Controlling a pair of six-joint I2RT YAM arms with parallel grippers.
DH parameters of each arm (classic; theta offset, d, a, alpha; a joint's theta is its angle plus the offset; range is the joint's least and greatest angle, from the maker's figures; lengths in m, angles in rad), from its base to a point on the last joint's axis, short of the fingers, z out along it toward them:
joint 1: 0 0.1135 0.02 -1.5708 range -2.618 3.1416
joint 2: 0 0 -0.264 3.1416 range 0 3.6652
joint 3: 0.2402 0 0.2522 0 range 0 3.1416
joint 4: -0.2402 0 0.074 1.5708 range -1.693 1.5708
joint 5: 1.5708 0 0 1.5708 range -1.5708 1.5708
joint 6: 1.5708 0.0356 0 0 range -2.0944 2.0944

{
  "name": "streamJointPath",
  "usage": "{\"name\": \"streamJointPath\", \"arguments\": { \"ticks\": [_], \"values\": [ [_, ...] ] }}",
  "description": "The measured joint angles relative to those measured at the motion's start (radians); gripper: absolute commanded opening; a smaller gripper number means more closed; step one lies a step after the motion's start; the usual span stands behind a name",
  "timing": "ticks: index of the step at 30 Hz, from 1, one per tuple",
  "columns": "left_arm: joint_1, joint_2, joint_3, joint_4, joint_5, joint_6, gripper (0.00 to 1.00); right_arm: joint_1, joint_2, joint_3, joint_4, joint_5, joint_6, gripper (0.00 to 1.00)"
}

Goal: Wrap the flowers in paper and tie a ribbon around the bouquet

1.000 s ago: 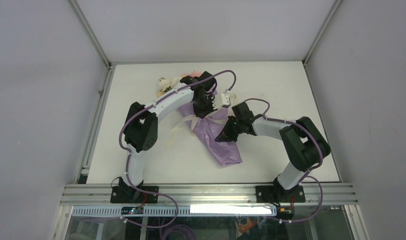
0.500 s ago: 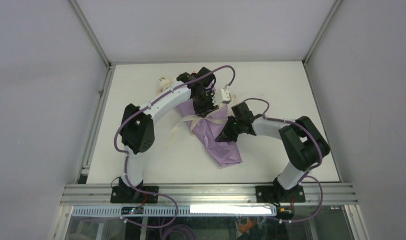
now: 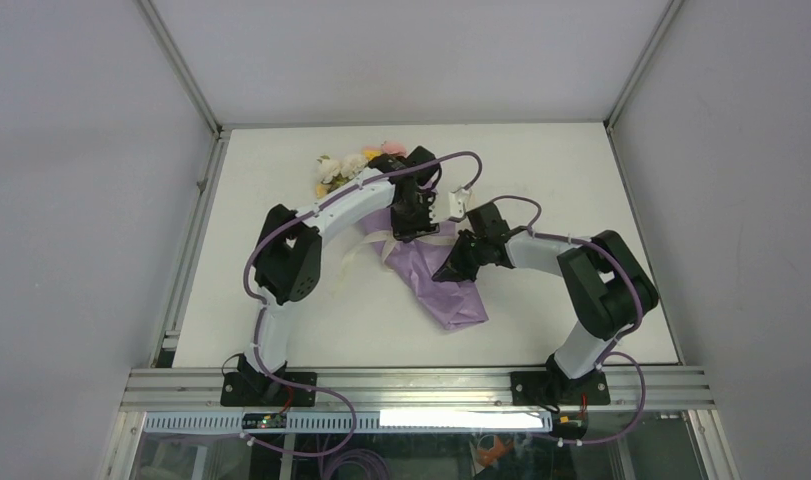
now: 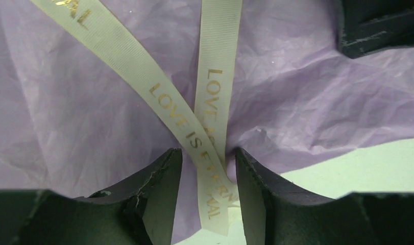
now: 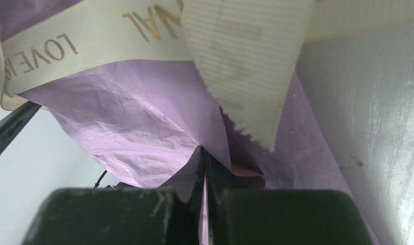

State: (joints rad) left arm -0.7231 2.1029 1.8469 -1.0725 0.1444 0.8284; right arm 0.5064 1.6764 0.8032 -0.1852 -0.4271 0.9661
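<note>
Top camera looks down on the whole table [image 3: 551, 160]; both wrist cameras sit close, sharing paper [image 4: 296, 92] and ribbon [image 4: 217, 61].

Your bouquet [image 3: 443, 292] lies mid-frame on the table [image 3: 551, 170], flowers [image 3: 346, 166] at the upper left end, ribbon [image 4: 215, 92] crossed on top of the paper [image 4: 307, 97].

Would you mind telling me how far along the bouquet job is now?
Done: the paper is wrapped around the flowers, with blooms showing at the far end. In hand: two strands of the ribbon lie crossed over the paper inside the open left gripper, while the right gripper is shut on the paper's edge. Left: no knot or bow shows, so tying remains.
</note>
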Motion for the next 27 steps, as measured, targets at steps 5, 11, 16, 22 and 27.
{"name": "streamJointPath", "arguments": {
  "ticks": [5, 11, 16, 22, 27],
  "values": [
    [-0.005, 0.055, 0.005, 0.008, -0.058, -0.010, 0.25, 0.003, 0.003, 0.000, 0.004, 0.005, 0.000, 0.00],
    [-0.005, 0.076, 0.006, 0.010, -0.066, -0.033, 0.15, -0.004, 0.003, -0.001, 0.010, 0.009, -0.001, 0.00],
    [-0.002, 0.070, 0.010, 0.010, -0.059, -0.044, 0.19, -0.010, 0.003, -0.002, 0.014, 0.010, 0.000, 0.00],
    [0.005, 0.068, 0.054, 0.012, -0.054, -0.061, 0.24, -0.011, 0.003, -0.003, 0.018, 0.011, -0.003, 0.00],
    [0.011, 0.068, 0.070, 0.018, -0.061, -0.077, 0.26, -0.013, 0.003, -0.006, 0.026, 0.013, -0.003, 0.00]
  ]
}}
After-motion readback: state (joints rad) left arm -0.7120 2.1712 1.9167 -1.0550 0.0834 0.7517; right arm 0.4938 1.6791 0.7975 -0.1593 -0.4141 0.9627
